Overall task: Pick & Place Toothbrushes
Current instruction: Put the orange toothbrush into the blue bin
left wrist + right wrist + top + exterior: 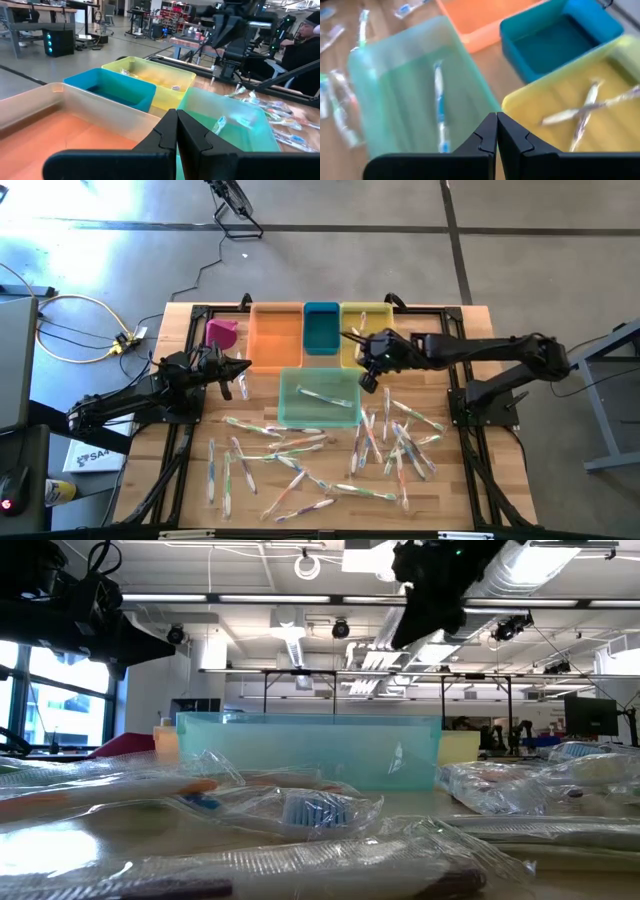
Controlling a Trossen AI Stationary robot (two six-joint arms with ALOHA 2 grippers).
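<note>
Open workshop floor of grey concrete around a wooden table (180,480), with ceiling lights and other workbenches visible behind. Along the table's far edge, a row of bins: a small magenta one (221,333) at the left, tilted and seemingly empty, then a large orange bin (276,337) with nothing visible inside, a narrow blue bin (321,328) also bare inside, and a yellow bin (352,340) partly covered by the right arm. In the right wrist view, two wrapped brushes lying crossed on the yellow floor (590,107). Just in front of that row, a translucent green bin (318,398) holding a toothbrush with blue accents (439,100) lying along its floor. Most of the toothbrushes (380,440) scattered loose in clear wrappers over the near half of the table, thickest to the right of the green bin, with a sparser spread to the left and front. Left gripper (240,370) hanging beside the orange bin's left wall, fingers pressed together and empty. Right gripper (364,372) poised above the gap between the yellow and green bins, fingers likewise pressed together, pinching nothing.
</note>
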